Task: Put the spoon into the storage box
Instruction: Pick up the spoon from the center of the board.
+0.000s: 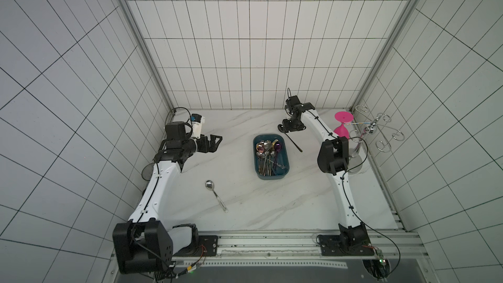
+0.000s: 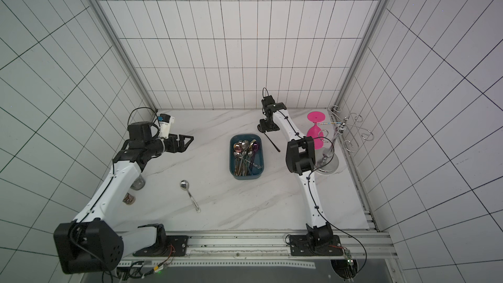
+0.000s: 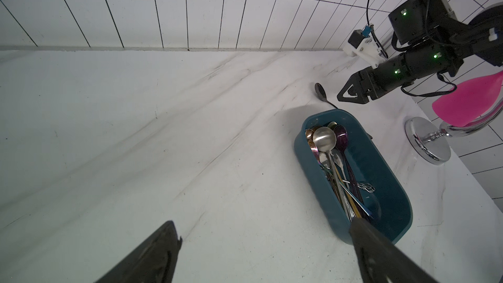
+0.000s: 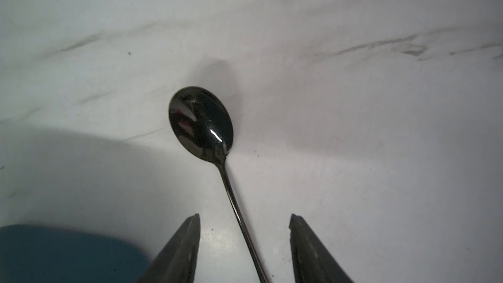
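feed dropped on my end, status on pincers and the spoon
Left pincer open, empty. Right pincer open, astride handle of black spoon, flat on table. Storage box beside it, already holding spoons. Nothing in the way.

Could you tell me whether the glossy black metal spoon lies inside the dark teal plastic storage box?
No, the glossy black metal spoon lies on the white marbled tabletop beside the dark teal plastic storage box.

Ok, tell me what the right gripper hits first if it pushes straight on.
Probably the handle of the black spoon, lying between the open jaws of the right gripper; then the table under it. Height a few centimetres above the table.
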